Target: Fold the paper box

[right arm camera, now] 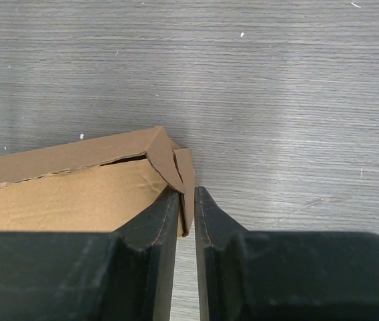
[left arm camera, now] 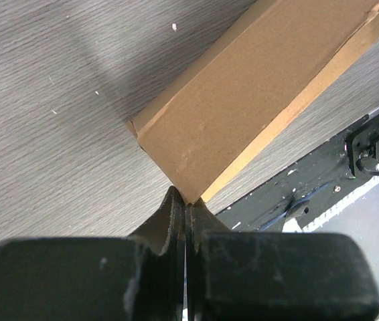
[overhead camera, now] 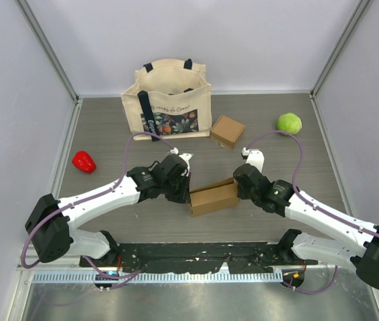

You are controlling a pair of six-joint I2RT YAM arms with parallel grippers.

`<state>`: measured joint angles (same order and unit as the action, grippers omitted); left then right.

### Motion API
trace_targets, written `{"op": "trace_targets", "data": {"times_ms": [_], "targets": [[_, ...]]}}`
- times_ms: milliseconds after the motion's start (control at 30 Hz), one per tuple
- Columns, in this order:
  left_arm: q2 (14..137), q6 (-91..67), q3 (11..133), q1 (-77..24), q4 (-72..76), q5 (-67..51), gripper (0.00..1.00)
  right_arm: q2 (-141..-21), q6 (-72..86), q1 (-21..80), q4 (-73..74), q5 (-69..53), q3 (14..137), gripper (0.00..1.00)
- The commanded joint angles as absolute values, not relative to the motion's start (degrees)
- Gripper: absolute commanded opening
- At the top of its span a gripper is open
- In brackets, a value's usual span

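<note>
The paper box (overhead camera: 213,198) is a long brown cardboard carton held up above the table between both arms. My left gripper (overhead camera: 187,190) is at its left end, jaws shut on the thin cardboard. In the left wrist view its tips (left arm camera: 187,200) touch the near corner of the box (left arm camera: 256,100). My right gripper (overhead camera: 238,182) is at the right end. In the right wrist view it (right arm camera: 188,197) straddles a small end flap (right arm camera: 187,170) of the box (right arm camera: 62,194), and the box's top edge gapes slightly there.
A cream tote bag (overhead camera: 169,100) stands at the back. A small brown closed box (overhead camera: 227,131) and a green ball (overhead camera: 288,123) lie to its right, and a red pepper (overhead camera: 84,161) lies at the left. A black base plate (overhead camera: 196,257) runs along the near edge.
</note>
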<state>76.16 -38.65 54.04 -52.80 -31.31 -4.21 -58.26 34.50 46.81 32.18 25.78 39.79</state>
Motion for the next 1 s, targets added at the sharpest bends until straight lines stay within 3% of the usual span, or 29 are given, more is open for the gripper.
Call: {"op": "trace_targets", "data": {"times_ms": [0,233,467,633,733,867,967], "targets": [[77.3,-38.9,53.1,-53.3,-33.0,-4.4,0.00,-55.8,35.6,46.4,32.9,30.3,39.4,0.20],[77.3,-39.1,53.3,-53.4,-33.0,-4.3,0.00,-56.2,34.3,46.3,30.9,26.4,38.9,0.19],[77.5,-39.2,53.7,-53.6,-33.2,-3.9,0.00,-52.4,32.3,46.4,31.7,19.6,42.4,0.43],[77.5,-39.4,53.7,-53.8,-33.5,-3.2,0.00,-49.5,30.3,46.3,33.0,21.1,45.4,0.54],[77.6,-39.5,53.9,-54.1,-33.4,-2.7,0.00,-51.9,29.5,46.1,33.8,22.4,47.4,0.55],[78.0,-39.8,54.2,-54.6,-33.3,-2.5,0.00,-55.0,30.2,46.1,33.0,22.8,48.3,0.46],[78.4,-39.9,54.3,-55.1,-33.2,-2.3,0.00,-55.8,32.4,45.4,31.9,24.3,49.2,0.46]]}}
